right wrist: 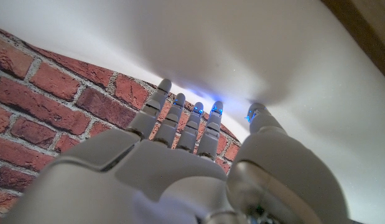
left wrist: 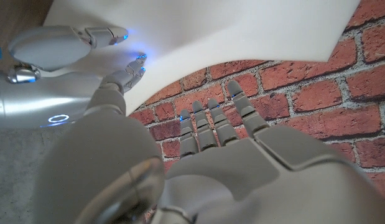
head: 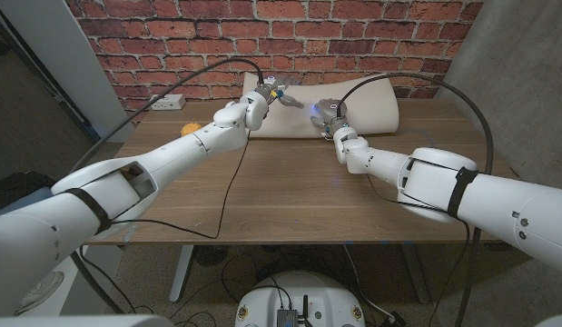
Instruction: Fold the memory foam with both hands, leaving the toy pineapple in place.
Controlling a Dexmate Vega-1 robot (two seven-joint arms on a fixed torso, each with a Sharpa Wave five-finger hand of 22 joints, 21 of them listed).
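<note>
1. The foam [head: 353, 109] lies at the far edge of the bench [head: 281, 191] against the brick wall [head: 262, 36], long axis left to right.
2. Left robot hand [head: 267, 98] and right robot hand [head: 330, 118] are at the foam with fingers apart; whether they grip it cannot be told.
3. The head view shows a yellow thing [head: 190, 129] by the left arm.

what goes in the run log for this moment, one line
stage: reaching foam | left hand: at foam, open | right hand: at foam front edge, open | pineapple: on table, left of foam | fold: not started
</note>
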